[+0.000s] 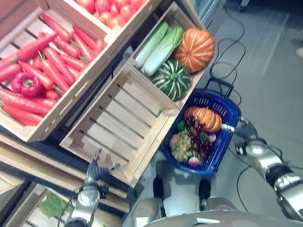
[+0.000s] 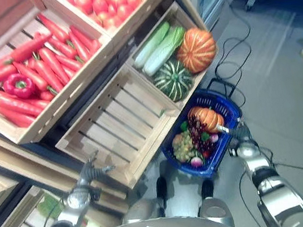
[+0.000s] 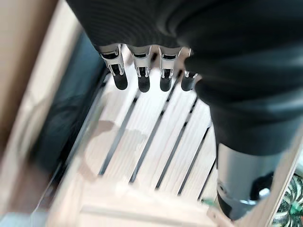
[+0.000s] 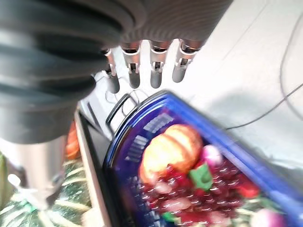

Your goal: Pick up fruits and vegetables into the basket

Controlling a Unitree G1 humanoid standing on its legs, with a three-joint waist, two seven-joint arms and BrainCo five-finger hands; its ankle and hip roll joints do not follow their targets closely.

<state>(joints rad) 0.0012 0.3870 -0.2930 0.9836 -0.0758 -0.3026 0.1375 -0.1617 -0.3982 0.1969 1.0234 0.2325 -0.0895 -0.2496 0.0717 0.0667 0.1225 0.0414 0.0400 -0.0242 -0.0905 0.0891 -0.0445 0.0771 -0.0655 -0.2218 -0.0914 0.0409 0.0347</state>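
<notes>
My left hand (image 1: 96, 170) hovered at the near rim of the empty slatted crate (image 1: 119, 121), fingers (image 3: 142, 75) straight and relaxed over the slats, holding nothing. My right hand (image 1: 244, 134) sat at the right edge of the blue basket (image 1: 226, 108) on the floor, fingers (image 4: 155, 71) extended past the basket's rim; I could not tell for certain whether it touched the rim. The basket held a small orange pumpkin (image 1: 204, 118), dark grapes (image 1: 196, 132), green grapes (image 1: 181, 145) and other small pieces. On the shelf above, one crate carried a large orange pumpkin (image 1: 194, 49), a striped green squash (image 1: 171, 79) and pale cabbages (image 1: 158, 45); another held carrots (image 1: 47, 66) with a red pepper (image 1: 26, 85).
</notes>
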